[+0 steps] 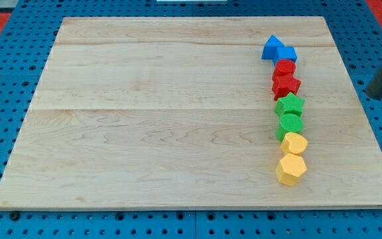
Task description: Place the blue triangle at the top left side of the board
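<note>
The blue triangle lies on the wooden board near its top right, touching a blue cube on its lower right. It heads a column of several blocks that runs down the view's right side. My tip is the end of the dark rod entering from the view's right edge. It sits just past the board's right edge, well to the right of and below the blue triangle, touching no block.
Below the blue cube the column goes on with a red cylinder, a red star, a green star, a green cylinder, a yellow heart and a yellow hexagon. Blue pegboard surrounds the board.
</note>
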Motion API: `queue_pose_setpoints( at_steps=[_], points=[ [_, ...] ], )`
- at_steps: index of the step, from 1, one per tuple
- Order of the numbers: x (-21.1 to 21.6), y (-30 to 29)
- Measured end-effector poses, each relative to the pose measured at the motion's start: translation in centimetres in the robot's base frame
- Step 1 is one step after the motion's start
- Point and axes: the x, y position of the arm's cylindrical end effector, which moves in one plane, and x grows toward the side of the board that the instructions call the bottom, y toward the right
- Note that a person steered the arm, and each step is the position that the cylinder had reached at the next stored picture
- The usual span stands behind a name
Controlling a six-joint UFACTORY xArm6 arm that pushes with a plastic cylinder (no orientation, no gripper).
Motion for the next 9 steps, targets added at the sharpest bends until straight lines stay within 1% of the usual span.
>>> queue_pose_setpoints(
  at_steps=[1, 2, 4, 5, 6, 7, 8, 9],
  points=[
    [-1.6, -0.8],
    [-3.2, -3.8],
    [-8.9, -10.0],
    [-10.2, -13.7],
    [-10.2, -19.1],
    [-10.3, -19.3],
    [-10.9, -16.6],
    [-11.5, -21.1]
  ],
)
